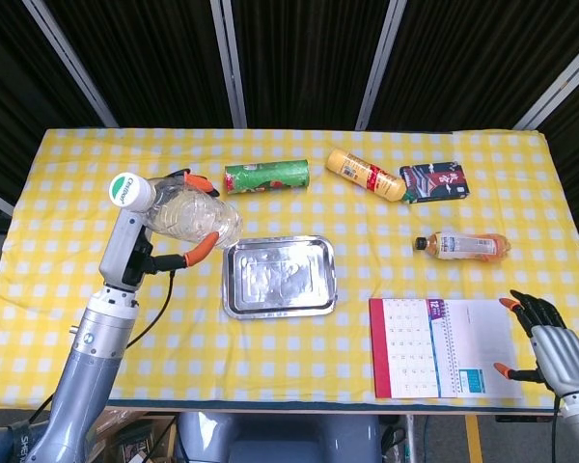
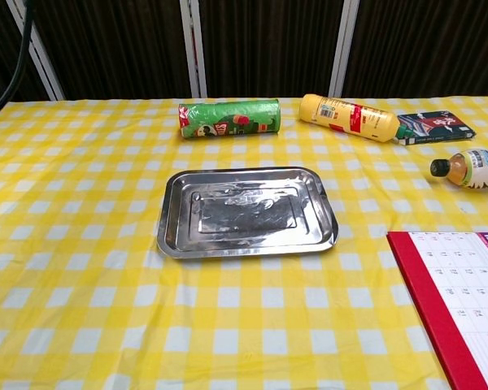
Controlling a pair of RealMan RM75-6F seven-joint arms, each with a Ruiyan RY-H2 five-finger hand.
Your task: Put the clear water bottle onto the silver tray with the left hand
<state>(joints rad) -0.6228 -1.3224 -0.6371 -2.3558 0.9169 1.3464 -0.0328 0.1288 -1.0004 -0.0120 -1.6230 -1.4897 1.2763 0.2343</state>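
Head view shows the left hand (image 1: 169,231) wrapped around the clear water bottle (image 1: 179,212), orange fingertips (image 1: 199,249) curling round either side of its body, and the bottle is carried in the air, not resting on the cloth. Its long axis runs closer to upright, white-and-green cap up and to the left, base pointing down and right toward the silver tray (image 1: 279,277). That's the relation that matters: the tray lies to the right of the bottle and a little nearer the robot, with the bottle's base just beside the tray's upper left corner and not yet over the pan. I'd judge the carry is partway done; what remains is a short sweep rightward and a lowering.

The chest view sees the tray bare, and neither the bottle nor the left hand shows there. Over on the other side, the right hand (image 1: 550,342) sits at the table's near edge beside the calendar (image 1: 444,362), fingers spread, holding nothing, well apart from the tray. The left hand is plainly the nearer one. The green can (image 1: 267,177) lies just beyond the tray; worth keeping clear of on the way in.
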